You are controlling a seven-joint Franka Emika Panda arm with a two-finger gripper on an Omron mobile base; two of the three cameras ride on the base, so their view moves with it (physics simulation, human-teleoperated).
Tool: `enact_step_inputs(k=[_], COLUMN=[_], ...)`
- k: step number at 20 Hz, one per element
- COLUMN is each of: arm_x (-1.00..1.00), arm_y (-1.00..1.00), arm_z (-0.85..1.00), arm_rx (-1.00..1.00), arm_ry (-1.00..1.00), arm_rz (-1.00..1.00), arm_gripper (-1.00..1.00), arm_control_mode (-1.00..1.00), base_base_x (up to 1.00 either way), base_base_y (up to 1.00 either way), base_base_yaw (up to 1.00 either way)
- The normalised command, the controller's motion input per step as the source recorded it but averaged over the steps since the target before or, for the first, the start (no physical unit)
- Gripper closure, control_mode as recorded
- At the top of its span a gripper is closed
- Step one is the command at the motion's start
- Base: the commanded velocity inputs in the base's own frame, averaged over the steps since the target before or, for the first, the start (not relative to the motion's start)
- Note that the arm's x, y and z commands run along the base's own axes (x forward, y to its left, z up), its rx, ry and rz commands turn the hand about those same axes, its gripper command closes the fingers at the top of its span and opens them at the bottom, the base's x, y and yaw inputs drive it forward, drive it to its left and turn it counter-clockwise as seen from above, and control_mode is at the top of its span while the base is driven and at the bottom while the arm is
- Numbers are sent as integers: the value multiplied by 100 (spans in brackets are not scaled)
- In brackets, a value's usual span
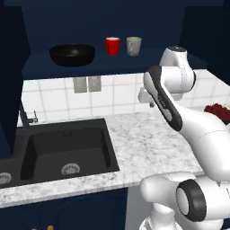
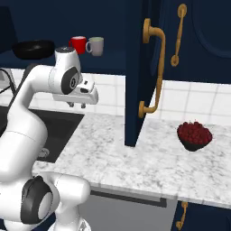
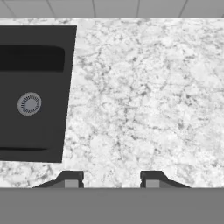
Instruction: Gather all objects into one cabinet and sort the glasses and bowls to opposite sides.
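The dark navy cabinet (image 1: 121,67) stands open, its door (image 2: 135,76) with the curved brass handle swung out to the right. On the inner shelf a wide black bowl (image 1: 72,54) sits at the left. A red cup (image 1: 112,46) and a pale grey cup (image 1: 134,46) stand side by side at the middle; in the right base view they are the bowl, the red cup and the grey cup. My gripper (image 2: 77,106) hangs below the shelf, pointing down over the marble counter (image 3: 140,96). The gripper (image 3: 111,179) is open with nothing between its fingers.
A black sink (image 1: 63,150) with a faucet (image 1: 27,117) is set in the counter at the left. A dark bowl of red fruit (image 2: 194,135) rests on the counter to the right of the open door. Two wall outlets (image 1: 87,84) sit on the tiles under the shelf.
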Motion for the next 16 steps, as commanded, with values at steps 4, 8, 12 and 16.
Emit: enact_step_inputs(k=[4, 8, 12, 16], arm_x=[0, 0, 0, 0], arm_y=[0, 0, 0, 0], arm_z=[0, 0, 0, 0], arm_rx=[0, 0, 0, 0], arm_ry=[0, 0, 0, 0], arm_rz=[0, 0, 0, 0], arm_gripper=[-100, -100, -100, -100], arm_control_mode=[100, 100, 100, 100], base_base_x=[-29, -95, -96, -86], base_base_y=[0, -9, -13, -8], base_base_yaw=[1, 2, 0, 1])
